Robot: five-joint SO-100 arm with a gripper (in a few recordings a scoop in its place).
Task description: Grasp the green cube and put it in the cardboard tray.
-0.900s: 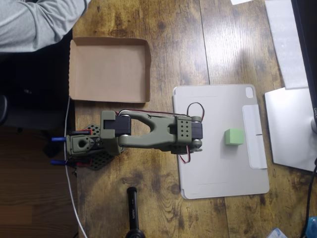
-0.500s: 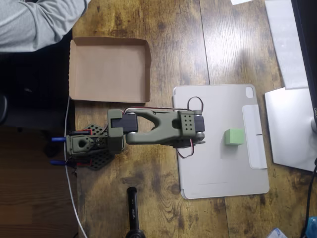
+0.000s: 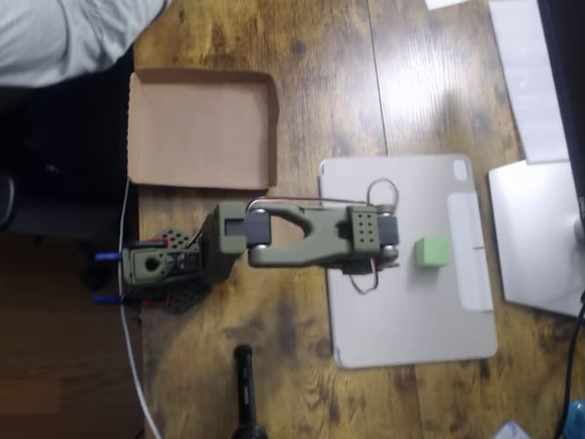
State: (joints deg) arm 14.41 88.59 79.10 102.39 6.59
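Your olive arm reached mid-frame, just short of the green cube; pincer state unreadable. Best to centre before closing.

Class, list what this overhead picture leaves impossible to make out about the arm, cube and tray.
- Gripper jaws: hidden under the arm's wrist, overhead view; open or shut unknown.
- Gap between arm and green cube: height unreadable from above.
- Cardboard tray: motion blur softens its rims.

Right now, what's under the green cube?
The green cube sits on a light grey tablet cover lying flat on the wooden table. The olive arm's end covers part of the cover's left half; the gripper's fingers underneath are hidden.
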